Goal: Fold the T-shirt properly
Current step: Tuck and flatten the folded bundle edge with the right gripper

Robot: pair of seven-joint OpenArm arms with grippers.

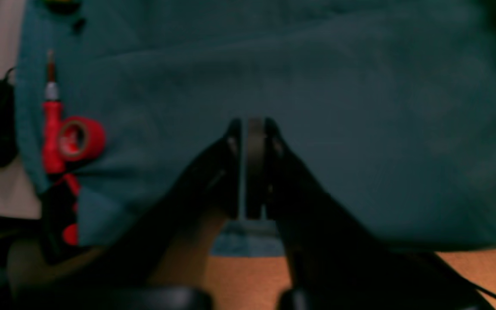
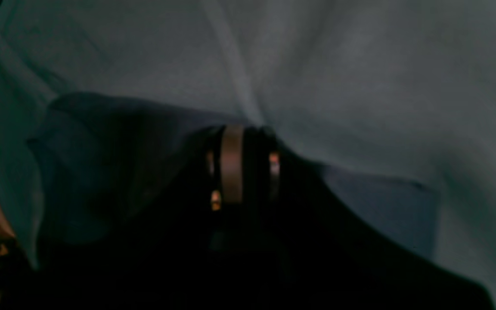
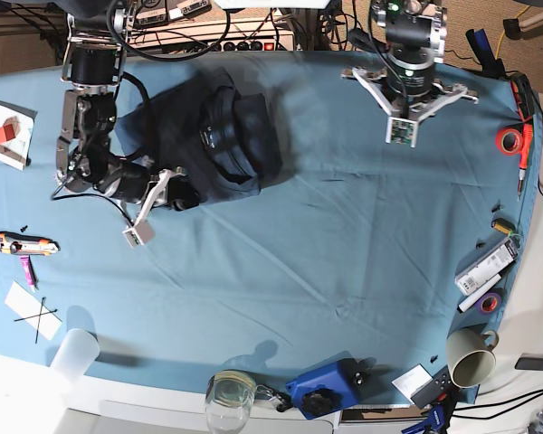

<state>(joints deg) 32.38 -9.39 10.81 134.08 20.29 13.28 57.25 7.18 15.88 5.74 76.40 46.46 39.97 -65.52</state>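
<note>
The dark navy T-shirt [image 3: 222,136] lies bunched in a heap at the back left of the teal tablecloth [image 3: 344,244]. In the base view my right gripper [image 3: 181,196] sits at the heap's near edge. In the right wrist view it [image 2: 241,133] is shut on a fold of the T-shirt [image 2: 114,150], with dark cloth draped around its fingers. My left gripper [image 1: 252,125] hangs shut over bare tablecloth [image 1: 360,107] at the back right, holding nothing and well away from the shirt. Its arm [image 3: 407,86] shows in the base view.
A red tape roll [image 3: 509,140] and a red screwdriver [image 3: 523,154] lie at the right edge, also seen as roll [image 1: 80,137] and screwdriver [image 1: 52,129]. Markers [image 3: 484,267] and a mug [image 3: 471,357] sit lower right. A glass [image 3: 228,398], a blue tool [image 3: 326,389] and a box cutter [image 3: 25,242] line the near and left edges.
</note>
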